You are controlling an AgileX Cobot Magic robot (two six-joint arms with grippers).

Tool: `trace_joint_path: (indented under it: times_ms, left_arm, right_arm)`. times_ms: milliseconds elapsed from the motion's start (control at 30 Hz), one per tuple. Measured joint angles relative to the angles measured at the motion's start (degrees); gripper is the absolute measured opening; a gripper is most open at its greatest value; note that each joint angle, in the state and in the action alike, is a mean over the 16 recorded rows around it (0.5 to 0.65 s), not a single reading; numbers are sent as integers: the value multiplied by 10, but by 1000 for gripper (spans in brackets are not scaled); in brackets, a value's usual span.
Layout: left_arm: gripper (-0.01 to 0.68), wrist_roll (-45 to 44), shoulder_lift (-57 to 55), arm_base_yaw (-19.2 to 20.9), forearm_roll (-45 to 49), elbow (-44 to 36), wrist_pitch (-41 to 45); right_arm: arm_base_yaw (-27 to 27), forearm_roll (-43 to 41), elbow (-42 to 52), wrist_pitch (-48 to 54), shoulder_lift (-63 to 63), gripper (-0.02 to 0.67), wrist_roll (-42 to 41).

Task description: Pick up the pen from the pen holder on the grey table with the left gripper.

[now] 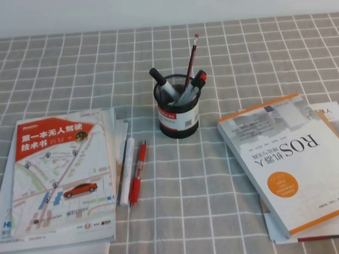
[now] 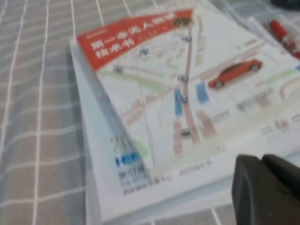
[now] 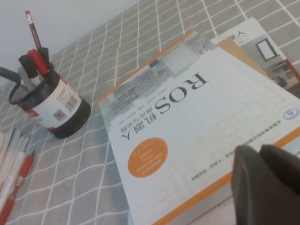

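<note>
The pen holder (image 1: 178,116) stands upright mid-table on the grey table (image 1: 211,45); it also shows in the right wrist view (image 3: 56,105). The pen (image 1: 196,81), red-topped with a pale see-through body, leans in it to the right, and shows in the right wrist view (image 3: 36,62). Black-capped white markers (image 1: 163,84) and a thin red-and-black pencil (image 1: 192,56) stand beside it. My left gripper (image 2: 262,164) hovers over the map book's near corner, far left of the holder, with its jaws together and empty. My right gripper (image 3: 259,154) is short of the ROS book, jaws together.
A map-covered book (image 1: 61,172) lies at the left on loose papers. A white marker (image 1: 126,170) and a second red pen (image 1: 136,173) lie beside it. A white-and-orange ROS book (image 1: 293,154) lies at the right on other books.
</note>
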State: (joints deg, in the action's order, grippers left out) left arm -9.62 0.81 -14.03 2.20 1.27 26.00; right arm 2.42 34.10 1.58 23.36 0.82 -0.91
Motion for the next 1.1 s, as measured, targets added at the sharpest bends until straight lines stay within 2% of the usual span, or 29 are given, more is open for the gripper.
trace_joint_path:
  times_ms: [267,767,1100]
  left_arm:
    - [-3,0,0,18,-22,-26,-39]
    - [-3,0,0,131,-35,-27,-46]
    - [-3,0,0,143,-35,-27,-46]
  right_arm:
    - [0,0,0,0,0,-13,0]
    - [0,0,0,0,0,-13,0]
    - [0,0,0,0,0,-13,0]
